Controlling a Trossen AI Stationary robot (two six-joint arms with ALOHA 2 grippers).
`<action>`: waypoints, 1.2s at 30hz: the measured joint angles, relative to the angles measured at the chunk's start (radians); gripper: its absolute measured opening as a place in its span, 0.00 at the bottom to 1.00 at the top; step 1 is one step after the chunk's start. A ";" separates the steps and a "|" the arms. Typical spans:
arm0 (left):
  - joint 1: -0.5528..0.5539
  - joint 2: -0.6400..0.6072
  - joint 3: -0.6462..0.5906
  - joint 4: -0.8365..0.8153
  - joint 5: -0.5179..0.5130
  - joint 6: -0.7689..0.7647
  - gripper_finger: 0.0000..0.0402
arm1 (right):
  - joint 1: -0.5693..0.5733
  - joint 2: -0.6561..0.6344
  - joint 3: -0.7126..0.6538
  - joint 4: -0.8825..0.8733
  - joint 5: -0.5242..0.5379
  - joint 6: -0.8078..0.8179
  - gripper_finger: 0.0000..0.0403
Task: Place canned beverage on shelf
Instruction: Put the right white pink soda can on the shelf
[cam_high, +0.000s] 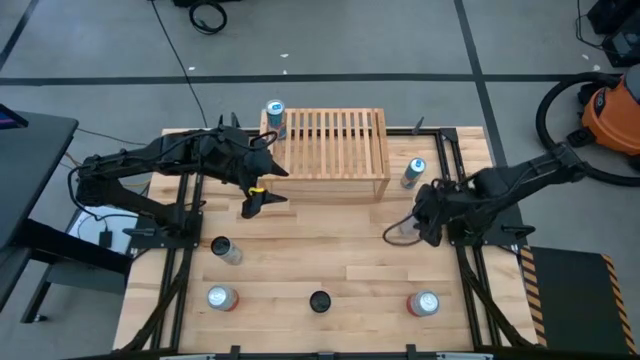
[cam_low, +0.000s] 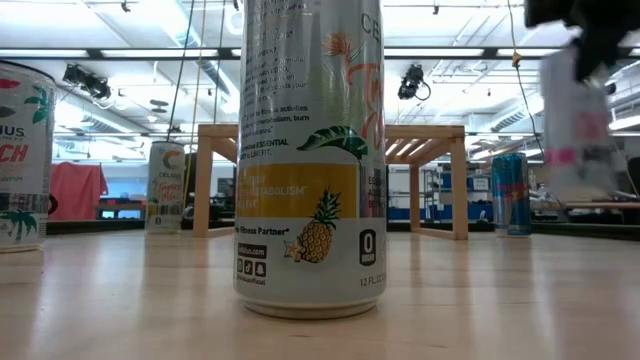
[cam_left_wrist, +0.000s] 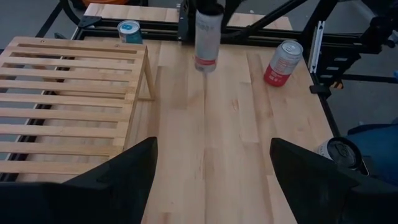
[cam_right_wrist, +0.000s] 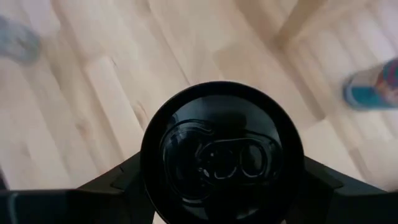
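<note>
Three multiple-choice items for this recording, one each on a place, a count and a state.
1. Where is the left hand?
A. Above the shelf
B. Over the table by the shelf's front left corner
C. At the table's front edge

2. How many cans are on the shelf?
A. None
B. One
C. Three

3. What is the right hand doing?
A. Open, empty
B. Shut on a can
C. Resting on the shelf

Answers:
1 B: the left hand hangs over the table beside that corner.
2 B: the shelf has one can on it.
3 B: the right hand has its fingers around a black-topped can.
</note>
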 joint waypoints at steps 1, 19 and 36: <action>0.000 0.000 0.000 0.000 0.000 0.000 0.78 | -0.022 0.001 0.022 -0.015 0.002 -0.017 0.65; 0.001 0.000 0.000 -0.005 0.000 0.000 0.78 | -0.483 0.288 0.607 -0.113 0.025 -0.528 0.65; 0.017 0.000 0.000 -0.004 -0.007 0.036 0.78 | -0.738 0.687 1.072 -0.129 -0.118 -0.794 0.65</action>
